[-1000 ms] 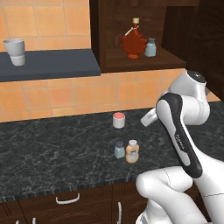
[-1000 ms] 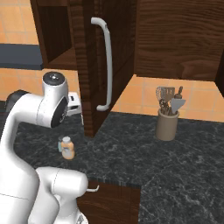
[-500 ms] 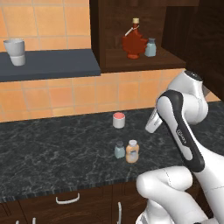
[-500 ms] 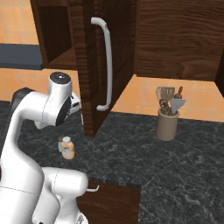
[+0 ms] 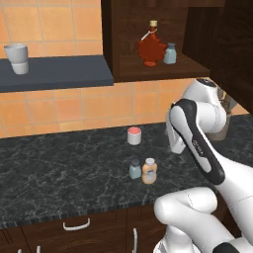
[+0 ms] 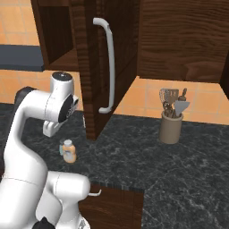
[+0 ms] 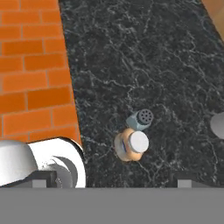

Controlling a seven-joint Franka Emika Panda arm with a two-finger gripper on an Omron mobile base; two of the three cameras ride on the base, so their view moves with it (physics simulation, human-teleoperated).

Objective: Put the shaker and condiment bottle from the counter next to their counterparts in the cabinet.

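The shaker [image 5: 135, 169] and the condiment bottle [image 5: 149, 171] stand upright, just beside each other, near the front edge of the black table [image 5: 59, 168], with a red-lidded jar [image 5: 134, 135] farther back. The jaws are released, holding nothing, above the pair. In the cabinet [image 5: 148, 74], a red leaf-shaped bottle [image 5: 150, 48] and a second shaker [image 5: 170, 54] stand side by side.

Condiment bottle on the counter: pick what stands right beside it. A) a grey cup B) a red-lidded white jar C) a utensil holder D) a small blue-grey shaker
D: the shaker stands right next to the condiment bottle on the counter; the other things are farther off.
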